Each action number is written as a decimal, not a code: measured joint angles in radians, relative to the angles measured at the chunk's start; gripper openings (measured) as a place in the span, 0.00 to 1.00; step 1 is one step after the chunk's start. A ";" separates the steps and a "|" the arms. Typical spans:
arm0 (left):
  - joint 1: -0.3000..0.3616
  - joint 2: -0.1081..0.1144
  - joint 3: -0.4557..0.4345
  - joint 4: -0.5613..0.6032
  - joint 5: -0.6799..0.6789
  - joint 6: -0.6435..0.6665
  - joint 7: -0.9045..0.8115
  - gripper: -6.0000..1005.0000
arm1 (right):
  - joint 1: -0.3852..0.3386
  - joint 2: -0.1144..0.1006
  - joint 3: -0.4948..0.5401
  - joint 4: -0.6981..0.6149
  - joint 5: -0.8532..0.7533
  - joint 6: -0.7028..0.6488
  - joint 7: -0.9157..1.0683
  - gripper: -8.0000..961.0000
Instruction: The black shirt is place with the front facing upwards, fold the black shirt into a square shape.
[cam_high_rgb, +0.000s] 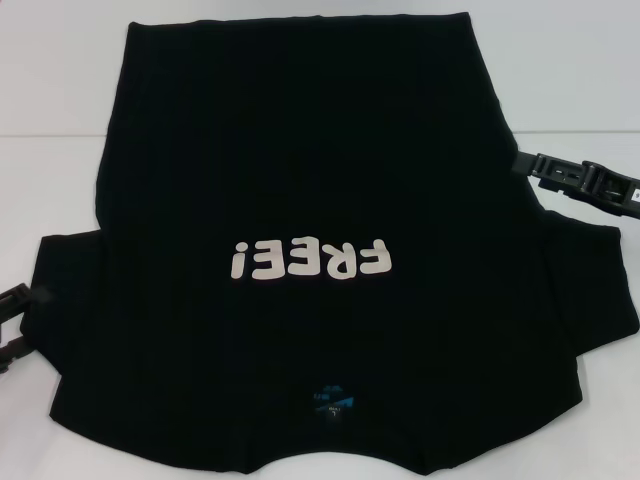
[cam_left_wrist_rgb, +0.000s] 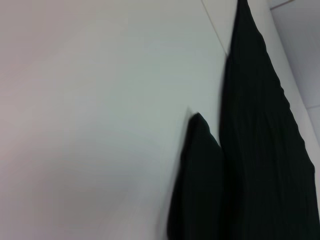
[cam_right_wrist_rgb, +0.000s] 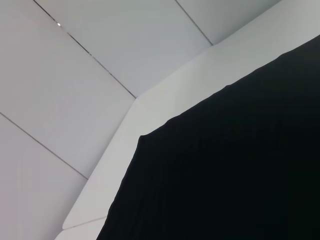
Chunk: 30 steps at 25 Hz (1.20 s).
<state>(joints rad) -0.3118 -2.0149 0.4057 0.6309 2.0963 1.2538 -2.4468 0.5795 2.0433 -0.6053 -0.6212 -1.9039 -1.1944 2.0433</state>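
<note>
Right then, operator: you had the black shirt (cam_high_rgb: 300, 200) spread flat across the white desk (cam_high_rgb: 60, 120), filling most of the head view from top centre down to the bottom edge. It lay front up, with the pale "FREE!" lettering (cam_high_rgb: 308, 262) reading upside down just below the middle of the frame and the small blue neck label (cam_high_rgb: 330, 403) near the bottom centre. The hem ran along the top of the frame, and the two sleeves fanned out toward the lower left and lower right.

Your left end effector (cam_high_rgb: 12, 320) showed only as a dark sliver at the left edge of the frame, just beside the left sleeve; you could not tell from it whether its fingers were spread or pressed together. Your right end effector (cam_high_rgb: 585, 182) reached in from the right edge, upper right of the frame, its tip at the shirt's side edge above the right sleeve; its finger state could not be told either.

In the left wrist view you saw dark folds of the shirt (cam_left_wrist_rgb: 260, 150) over the pale desk (cam_left_wrist_rgb: 100, 125). In the right wrist view the shirt (cam_right_wrist_rgb: 240, 170) covered the lower right, with the desk's edge (cam_right_wrist_rgb: 165, 100) beyond it.
</note>
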 joint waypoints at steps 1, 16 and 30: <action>-0.005 0.000 0.001 -0.006 0.000 0.000 0.001 0.92 | -0.001 0.000 0.000 0.000 0.000 -0.002 0.000 0.82; -0.044 -0.001 0.012 0.004 0.003 -0.002 0.008 0.90 | -0.010 -0.002 0.009 0.000 0.004 -0.016 0.000 0.82; -0.055 -0.005 0.032 0.030 0.053 -0.007 -0.010 0.59 | -0.012 -0.006 0.024 0.000 0.008 -0.028 0.000 0.82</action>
<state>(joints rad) -0.3669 -2.0198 0.4378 0.6605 2.1498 1.2468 -2.4564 0.5671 2.0371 -0.5817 -0.6212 -1.8959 -1.2227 2.0433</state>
